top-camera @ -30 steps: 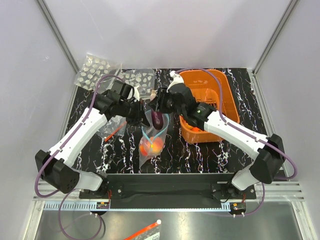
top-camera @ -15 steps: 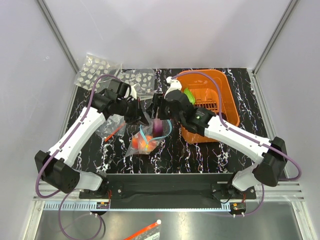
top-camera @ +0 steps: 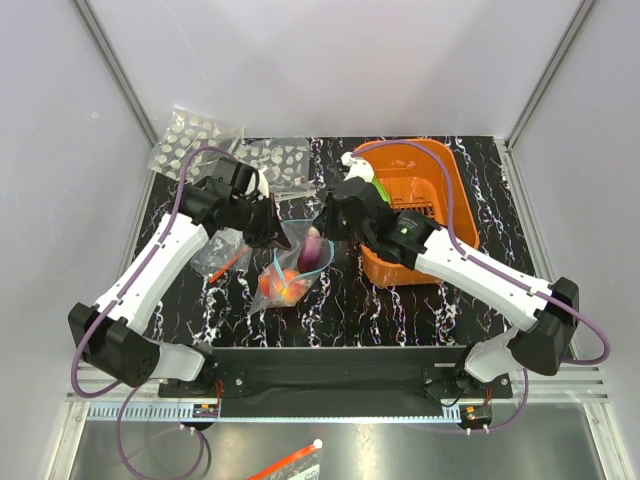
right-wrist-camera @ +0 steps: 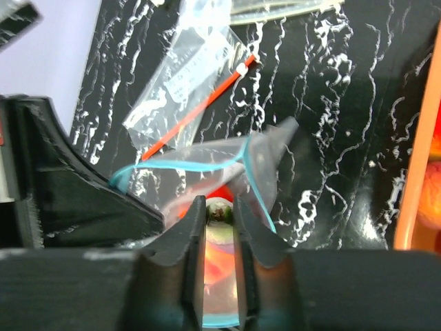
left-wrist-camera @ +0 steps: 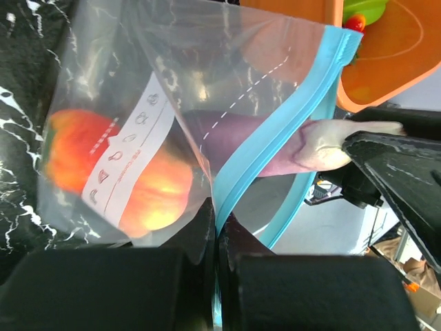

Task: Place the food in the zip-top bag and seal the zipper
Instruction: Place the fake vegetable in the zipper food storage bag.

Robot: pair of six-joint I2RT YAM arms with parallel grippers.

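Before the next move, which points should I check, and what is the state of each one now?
1. Left tool clamped on the zipper: ok.
2. Mouth of the zip-top bag open: ok.
3. Purple eggplant fully inside: not ok, its pale end pokes out past the zipper.
4. Right tool free of the eggplant: cannot tell.
5. All food bagged: not ok, a green toy vegetable lies in the orange basket.

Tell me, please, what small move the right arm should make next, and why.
Probably push the purple vegetable deeper into the zip-top bag: its pale stem end protrudes past the teal zipper, right at the right gripper, while the left gripper pinches the mouth's edge.
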